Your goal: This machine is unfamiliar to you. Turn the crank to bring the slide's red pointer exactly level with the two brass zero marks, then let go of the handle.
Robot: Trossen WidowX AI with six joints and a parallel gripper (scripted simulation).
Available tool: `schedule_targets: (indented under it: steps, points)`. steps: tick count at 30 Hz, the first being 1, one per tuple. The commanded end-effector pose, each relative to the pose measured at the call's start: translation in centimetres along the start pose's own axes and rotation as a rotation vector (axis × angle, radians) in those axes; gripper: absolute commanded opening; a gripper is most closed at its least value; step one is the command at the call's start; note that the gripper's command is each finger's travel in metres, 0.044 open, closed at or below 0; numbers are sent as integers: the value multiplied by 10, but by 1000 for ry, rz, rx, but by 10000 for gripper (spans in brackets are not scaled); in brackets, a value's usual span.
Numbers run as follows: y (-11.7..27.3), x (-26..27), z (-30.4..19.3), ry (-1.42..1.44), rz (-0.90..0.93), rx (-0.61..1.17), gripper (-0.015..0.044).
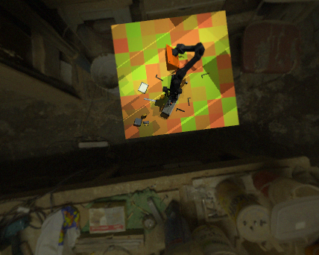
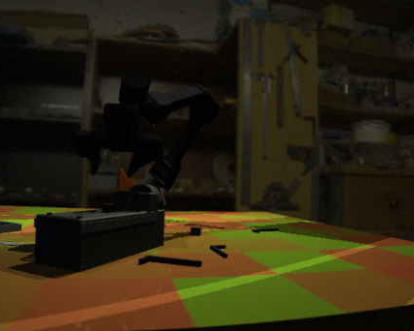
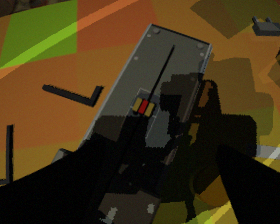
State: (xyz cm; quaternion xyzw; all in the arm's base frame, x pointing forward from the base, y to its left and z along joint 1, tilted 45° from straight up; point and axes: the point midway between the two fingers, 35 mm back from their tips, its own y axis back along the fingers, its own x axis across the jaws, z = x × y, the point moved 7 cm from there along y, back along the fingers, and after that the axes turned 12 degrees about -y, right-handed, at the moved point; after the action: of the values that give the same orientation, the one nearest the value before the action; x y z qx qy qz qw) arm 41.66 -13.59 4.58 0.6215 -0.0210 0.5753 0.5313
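The machine [image 1: 166, 112] [image 2: 59, 239] [image 3: 141, 65] is a long grey box with a slot along its top. The red pointer [image 3: 143, 106] sits in the slot between two brass marks [image 3: 137, 104] [image 3: 151, 109] and looks level with them in the wrist view. My gripper [image 2: 112, 173] [image 3: 160, 148] is open above the rear part of the machine, its fingers apart with nothing seen between them. A grey block [image 3: 63, 155] shows at the machine's left side, partly behind a finger. The crank and its handle cannot be made out in the shadow under the gripper.
Black L-shaped keys [image 1: 180, 109] [image 2: 172, 261] [image 3: 71, 95] lie beside the machine. A pale strip [image 1: 150, 100] [image 3: 273, 152] lies on its other side. A white square [image 1: 142, 87], a grey block [image 1: 138, 122] and an orange panel [image 1: 172, 61] are farther off.
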Motion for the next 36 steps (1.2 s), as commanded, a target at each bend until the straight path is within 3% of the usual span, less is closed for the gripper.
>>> schedule_targets:
  steps: [1,11,29,36]
  points:
    - [0,0,0,0,0,-1,256]
    - [0,0,0,0,0,-1,0]
    - [0,0,0,0,0,0,0]
    - [0,0,0,0,0,0,184]
